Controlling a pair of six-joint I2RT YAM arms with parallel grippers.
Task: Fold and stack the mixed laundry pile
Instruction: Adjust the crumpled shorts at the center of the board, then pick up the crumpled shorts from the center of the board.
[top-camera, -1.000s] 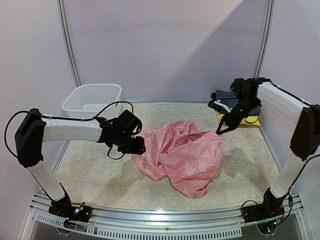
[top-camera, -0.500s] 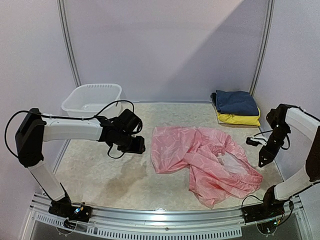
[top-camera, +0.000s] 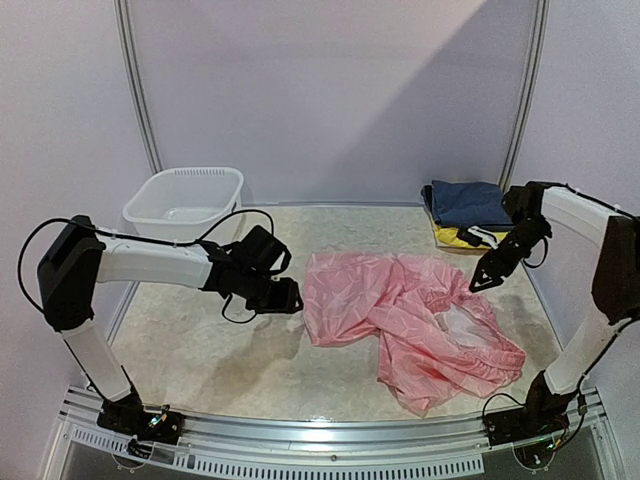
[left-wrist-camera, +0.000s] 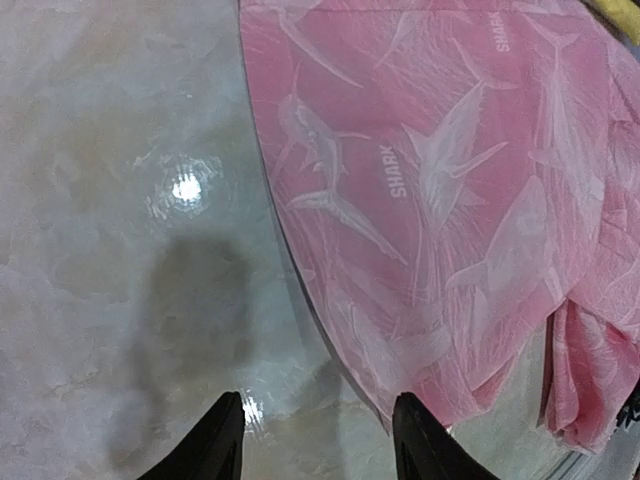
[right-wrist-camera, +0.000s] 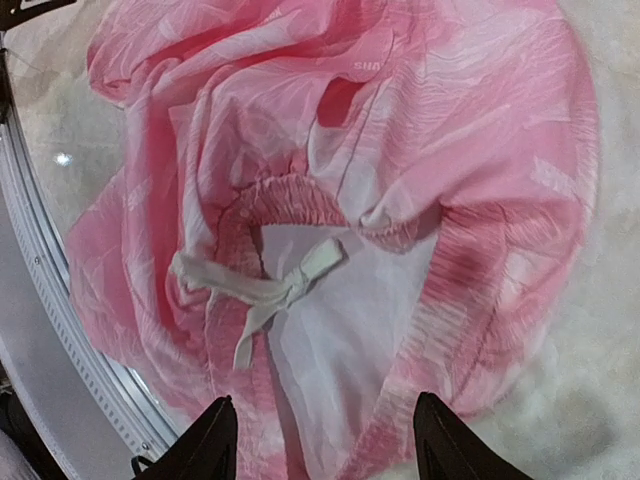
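Observation:
The pink crinkly garment (top-camera: 400, 320) lies crumpled and spread across the middle and right of the table. In the right wrist view its elastic waistband and white drawstring (right-wrist-camera: 270, 285) face up. A folded navy garment (top-camera: 470, 204) rests on a folded yellow one (top-camera: 485, 238) at the back right. My left gripper (top-camera: 285, 298) hovers open at the pink garment's left edge (left-wrist-camera: 440, 170), with only bare table between the left gripper's (left-wrist-camera: 318, 400) fingers. My right gripper (top-camera: 482, 278) hangs open above the garment's right side. The right gripper (right-wrist-camera: 325, 400) holds nothing.
A white plastic basket (top-camera: 185, 200) stands at the back left. Walls close in the table at the back and on both sides. A metal rail (top-camera: 320, 440) runs along the near edge by the arm bases.
My right gripper opened and let go of the pink garment, which dropped and spread over the table. The right arm swung out right, then back over it. The left gripper edged toward the cloth.

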